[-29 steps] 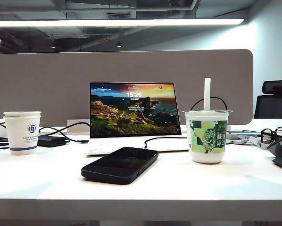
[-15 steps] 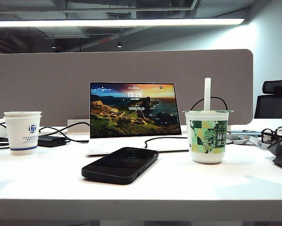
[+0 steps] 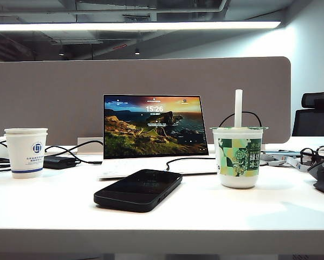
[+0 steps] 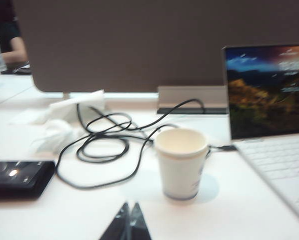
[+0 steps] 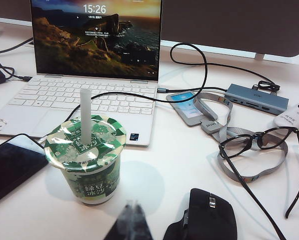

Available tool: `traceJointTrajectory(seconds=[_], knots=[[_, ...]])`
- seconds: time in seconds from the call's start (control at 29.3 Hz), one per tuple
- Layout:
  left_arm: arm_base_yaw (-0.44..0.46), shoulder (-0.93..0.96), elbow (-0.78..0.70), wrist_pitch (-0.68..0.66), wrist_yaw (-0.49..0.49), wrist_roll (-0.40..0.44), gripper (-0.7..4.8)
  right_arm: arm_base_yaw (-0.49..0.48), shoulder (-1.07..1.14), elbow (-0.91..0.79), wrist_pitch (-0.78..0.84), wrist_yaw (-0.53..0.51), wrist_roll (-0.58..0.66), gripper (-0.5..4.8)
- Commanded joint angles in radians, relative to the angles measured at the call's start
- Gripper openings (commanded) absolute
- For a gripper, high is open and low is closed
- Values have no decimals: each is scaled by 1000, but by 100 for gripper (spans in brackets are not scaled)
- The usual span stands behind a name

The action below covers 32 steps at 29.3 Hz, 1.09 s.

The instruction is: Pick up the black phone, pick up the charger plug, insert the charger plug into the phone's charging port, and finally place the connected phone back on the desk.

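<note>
Both grippers had their fingers pressed together, empty: the left gripper [image 4: 129,222] hovered near a paper cup [image 4: 181,162], the right gripper [image 5: 132,222] near a sealed drink cup [image 5: 87,160]. On the white surface [image 3: 216,211], the black phone [image 3: 138,189] lay flat at the drink cup's 9 o'clock.

Glossy black phone [image 3: 138,189], white desk [image 3: 205,216], green-patterned cup [image 3: 237,157].

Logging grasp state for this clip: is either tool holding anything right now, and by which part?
Nothing is held. The left tool and right tool are both shut and empty above the desk; the black phone lies flat there, untouched.
</note>
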<state>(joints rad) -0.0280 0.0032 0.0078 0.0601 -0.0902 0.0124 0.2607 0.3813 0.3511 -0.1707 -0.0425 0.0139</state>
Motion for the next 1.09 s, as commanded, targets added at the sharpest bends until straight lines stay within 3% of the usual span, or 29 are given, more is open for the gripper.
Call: traceJointTrajectory(seconds=[0.03,0.17,0.34,0.58,0.68,1.09], knots=[[5,0,-1,-10,4,18,-6,0,0,3,15,-2,5,-1],[5,0,-1,-18,35,18,-6,0,0,3,15,-1,5,-1],[5,0,-1,-21,163,18,-6,0,0,3,15,-2,5,-1],[5,0,0,-18,155,17,-5,0,0,3,14,-2,5,-1],[5,0,-1,-20,154,17,29,0,0,3,14,-1,5,-1],[5,0,0,-21,158,17,29,0,0,3,14,-1,5,-1]])
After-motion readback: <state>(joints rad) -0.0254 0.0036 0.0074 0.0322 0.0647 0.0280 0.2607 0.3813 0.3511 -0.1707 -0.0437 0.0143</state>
